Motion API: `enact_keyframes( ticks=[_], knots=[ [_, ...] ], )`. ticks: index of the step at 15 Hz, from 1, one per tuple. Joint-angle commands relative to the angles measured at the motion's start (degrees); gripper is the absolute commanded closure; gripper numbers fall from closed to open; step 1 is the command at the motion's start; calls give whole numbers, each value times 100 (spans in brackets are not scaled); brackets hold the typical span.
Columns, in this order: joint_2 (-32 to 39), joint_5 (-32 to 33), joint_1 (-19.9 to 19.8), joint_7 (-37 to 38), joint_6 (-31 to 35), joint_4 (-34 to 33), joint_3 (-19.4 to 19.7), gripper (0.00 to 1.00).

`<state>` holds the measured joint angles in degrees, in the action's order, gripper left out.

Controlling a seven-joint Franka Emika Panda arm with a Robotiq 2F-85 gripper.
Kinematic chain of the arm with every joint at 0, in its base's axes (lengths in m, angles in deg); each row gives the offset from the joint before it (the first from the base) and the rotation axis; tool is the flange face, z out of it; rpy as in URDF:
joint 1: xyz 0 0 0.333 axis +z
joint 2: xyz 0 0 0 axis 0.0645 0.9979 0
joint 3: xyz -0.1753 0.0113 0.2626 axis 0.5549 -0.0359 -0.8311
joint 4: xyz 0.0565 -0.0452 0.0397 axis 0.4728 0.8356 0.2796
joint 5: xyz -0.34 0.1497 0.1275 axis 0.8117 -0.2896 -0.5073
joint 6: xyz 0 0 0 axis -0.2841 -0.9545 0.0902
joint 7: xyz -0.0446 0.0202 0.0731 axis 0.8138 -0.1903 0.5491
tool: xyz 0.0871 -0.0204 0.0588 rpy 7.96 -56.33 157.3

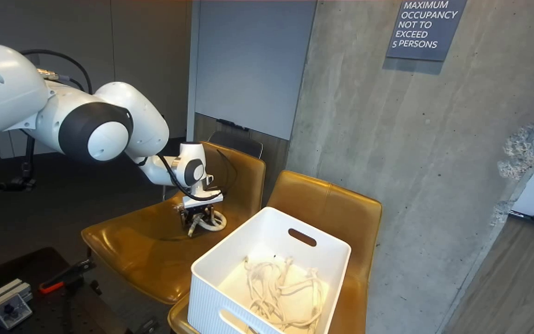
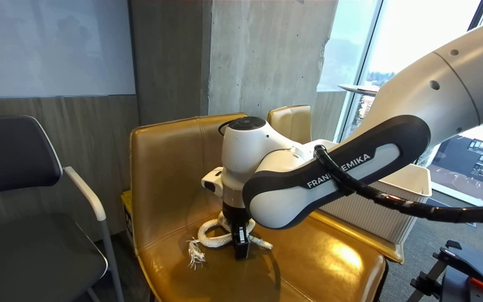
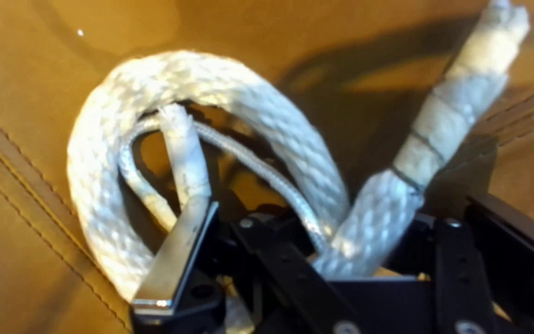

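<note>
Between the jaws of the tool (image 3: 343, 204) and out ahead of them in the wrist view, a thick white rope (image 3: 290, 132), curled into a loop on or just above the worktop (image 1: 132, 253), here the seat of a tan chair (image 2: 166, 167). Jaws well apart, tool wide, with rope in the gap; contact with either finger (image 3: 179, 257) hard to tell. Inside the loop, a thin shiny cord (image 3: 253, 162) and a short taped end (image 3: 186, 157), close to one finger; slanting toward the upper right of the wrist view, a longer taped end (image 3: 452, 106). In an exterior view, a frayed end (image 2: 196, 253) just beside the tool.

Above the worktop in both exterior views, a white robot arm (image 1: 142, 120) with a black cable (image 2: 438, 212). On a second tan chair (image 1: 336, 204), right next to the first, a white box (image 1: 206, 299) with pale ropes (image 1: 267, 308) tangled over the bottom. Round about, a dark chair (image 2: 11, 159), a concrete wall (image 1: 387, 153) with a blue sign (image 1: 427, 28), and a window (image 2: 417, 33).
</note>
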<state>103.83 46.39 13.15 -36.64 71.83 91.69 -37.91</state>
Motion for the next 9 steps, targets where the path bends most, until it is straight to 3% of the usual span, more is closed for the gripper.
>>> enact_keyframes(
  ticks=[1, 5, 9],
  knots=[
    [-362, 34, 2, 48, -302, 357, 64, 100],
    [-906, 36, 22, 141, -822, 878, 93, 100],
    [-1989, 41, -11, 271, -1191, 1866, 238, 100]
  ],
)
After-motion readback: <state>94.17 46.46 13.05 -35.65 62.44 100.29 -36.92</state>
